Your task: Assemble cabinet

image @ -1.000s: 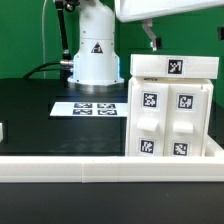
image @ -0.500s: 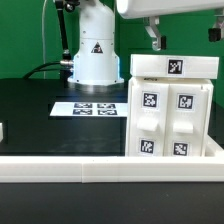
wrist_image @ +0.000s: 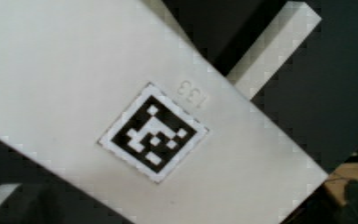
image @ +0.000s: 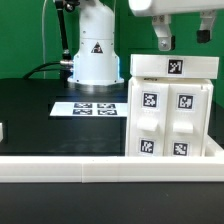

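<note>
My gripper (image: 184, 40) hangs just above the cabinet (image: 172, 110), at about twelve o'clock from its top panel, with clear air between fingertips and panel. My two fingers (image: 165, 42) stand apart, spread wide and holding nothing. The cabinet stands upright on the black table (image: 40, 115) at the exterior view's right, its front carrying two door panels (each with two small square tags), and one more tag (image: 175, 67) sits on the top panel. At about nine o'clock from the cabinet the marker board (image: 88, 108) lies flat on the table, near my white base (image: 93, 55). In the wrist view a white panel (wrist_image: 87, 90) with one tag (wrist_image: 156, 133) fills the picture, dark table beyond.
</note>
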Tool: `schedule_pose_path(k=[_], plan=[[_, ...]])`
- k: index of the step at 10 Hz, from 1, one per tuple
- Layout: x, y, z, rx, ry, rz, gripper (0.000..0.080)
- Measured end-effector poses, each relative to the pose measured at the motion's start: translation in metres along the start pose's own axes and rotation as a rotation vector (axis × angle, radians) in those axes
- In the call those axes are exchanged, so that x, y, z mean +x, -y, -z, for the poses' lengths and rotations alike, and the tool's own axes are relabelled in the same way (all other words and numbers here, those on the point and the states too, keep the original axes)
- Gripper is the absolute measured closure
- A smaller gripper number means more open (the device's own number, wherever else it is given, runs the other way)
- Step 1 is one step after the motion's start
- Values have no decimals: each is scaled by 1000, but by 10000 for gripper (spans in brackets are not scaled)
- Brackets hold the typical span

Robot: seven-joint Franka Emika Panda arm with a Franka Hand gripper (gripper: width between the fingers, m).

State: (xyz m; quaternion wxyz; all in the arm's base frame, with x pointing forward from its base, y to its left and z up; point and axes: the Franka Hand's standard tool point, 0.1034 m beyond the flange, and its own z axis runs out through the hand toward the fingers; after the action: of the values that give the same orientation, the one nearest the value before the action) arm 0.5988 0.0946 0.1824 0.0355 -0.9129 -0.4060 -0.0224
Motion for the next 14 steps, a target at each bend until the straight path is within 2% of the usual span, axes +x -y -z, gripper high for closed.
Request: schedule_pose_path(k=[2,5,8,10,12,14], plan=[[-4,-1,-6,-8,27,200,2],[-8,-3,-14,-4,46,402,2],[-15,-3,-26,-6,46,433,2],[-17,-4,-27,-10,45,423,2],[-17,-5,-27,-11,45,417,243],[-17,-5,-26,-11,44,398,241]])
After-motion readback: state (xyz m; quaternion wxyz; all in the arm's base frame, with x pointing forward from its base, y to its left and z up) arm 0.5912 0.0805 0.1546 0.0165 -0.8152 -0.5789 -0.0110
